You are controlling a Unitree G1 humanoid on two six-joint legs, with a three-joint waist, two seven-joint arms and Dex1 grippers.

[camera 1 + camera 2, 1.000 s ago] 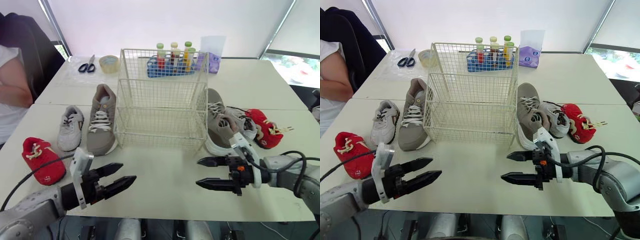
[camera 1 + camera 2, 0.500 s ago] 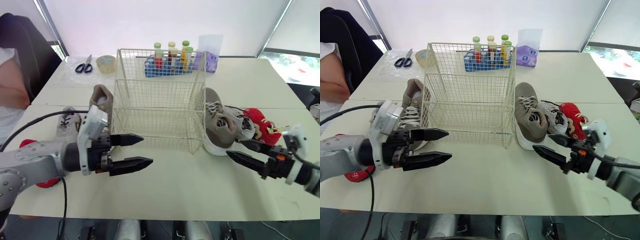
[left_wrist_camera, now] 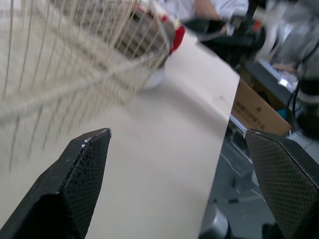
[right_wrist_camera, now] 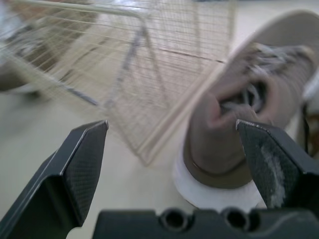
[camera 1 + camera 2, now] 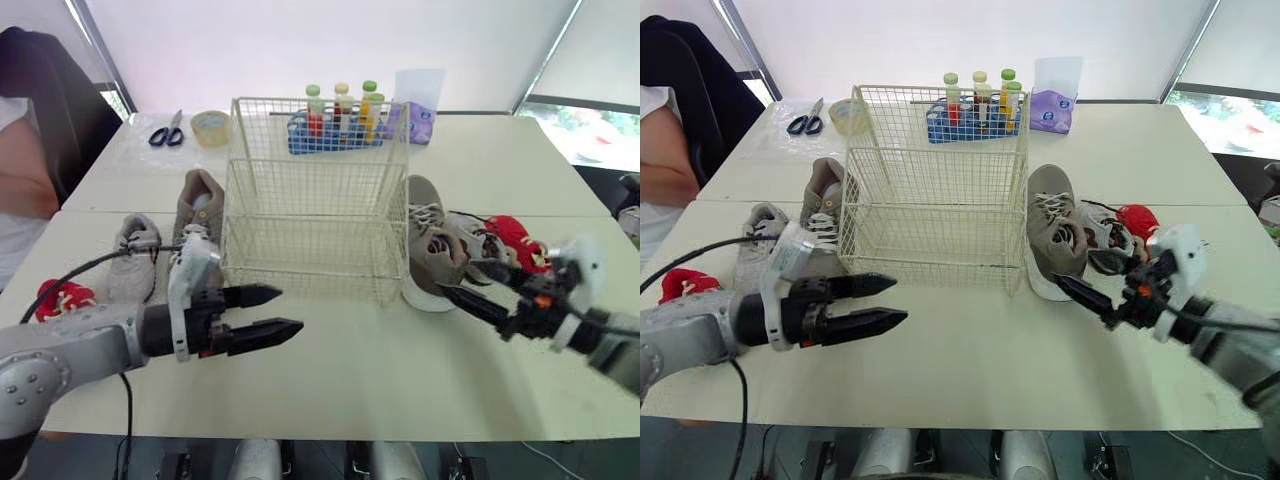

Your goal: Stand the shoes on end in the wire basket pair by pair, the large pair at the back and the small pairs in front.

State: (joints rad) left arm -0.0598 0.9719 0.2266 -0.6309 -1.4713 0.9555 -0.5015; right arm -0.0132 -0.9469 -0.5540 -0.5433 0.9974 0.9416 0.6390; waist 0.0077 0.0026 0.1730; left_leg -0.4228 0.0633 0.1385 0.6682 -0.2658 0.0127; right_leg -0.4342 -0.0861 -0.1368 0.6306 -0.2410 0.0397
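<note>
Centre of the head views: the wire basket (image 5: 316, 205), empty, upright on the table (image 5: 380, 370). Left of it, the left taupe shoe (image 5: 203, 205), large, sole down. Beside that, a small grey sneaker (image 5: 136, 262). Toward the left edge, a small red shoe (image 5: 55, 297), partly hidden by the left arm. Right of the basket, close against its wire (touching or not, cannot tell): the right taupe shoe (image 5: 428, 248). Beyond it, the grey mate (image 5: 472, 238) and the red mate (image 5: 515, 240), crowded together.

Left gripper (image 5: 900, 300) lower left of centre, fingers parted a fair way, holding nothing, hovering over bare table in front of the basket. Right gripper (image 5: 1073, 268) right of centre, fingers spread wide, likewise empty, aimed at the heel end of the right taupe shoe (in the right wrist view, off-centre toward the right finger, which partly covers it).

Likely handling, judging by looks:
- **Large pair:** light for its bulk. Fabric upper soft and apt to fold under a pinch. White sole stiffer and grippy.
- **Where to hold:** best taken across the heel or along the sole edge near it, never by laces or tongue.
- **On end:** probably tippy, so lean it against the basket's back wall.
- **Red pair:** plush-looking and squashy, easy to pinch almost anywhere.
</note>
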